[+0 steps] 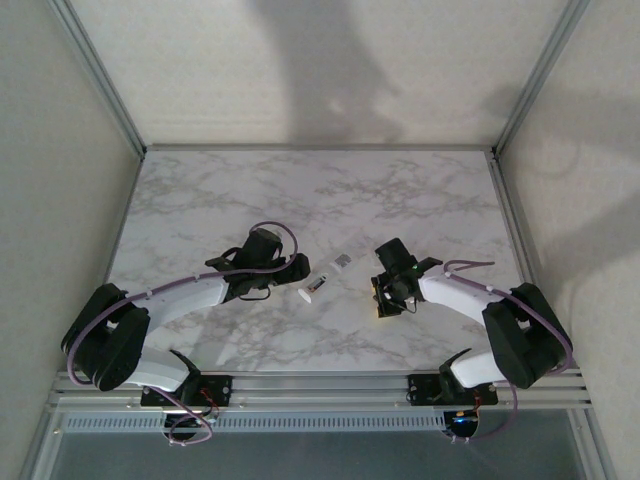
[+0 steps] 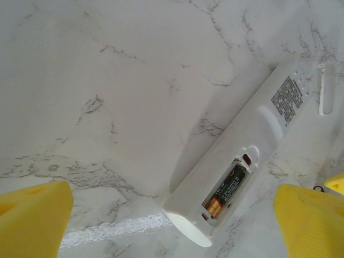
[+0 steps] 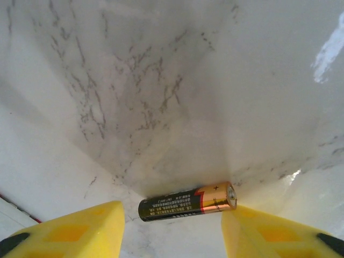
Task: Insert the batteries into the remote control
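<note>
Halfway there, by the look of it. Near the middle, the slim white rectangular remote control [image 2: 252, 126] lies back-up on the grey-veined marble table [image 1: 300, 190]. Its compartment is uncovered, and one dark cylindrical battery [image 2: 226, 189] with a coppery end sits inside. The left gripper [image 2: 171, 209] hovers over the remote's near end, yellow fingers [image 2: 32, 220] spread wide with nothing grasped, and that arm is bent low, reaching toward the table's middle. A small white strip [image 2: 324, 88] lies just beside the remote's far end; it may be the cover, but it's too small to be sure. Across to the right, the second battery [image 3: 188, 204], black and copper, lies crosswise between the yellow fingers of the right gripper [image 3: 172, 210], one finger at each end. Whether they pinch it or merely bracket it, I cannot tell. That arm folds inward with the wrist tipped down, near the remote. Left to do, I reckon: seat this cell, then close the back.
</note>
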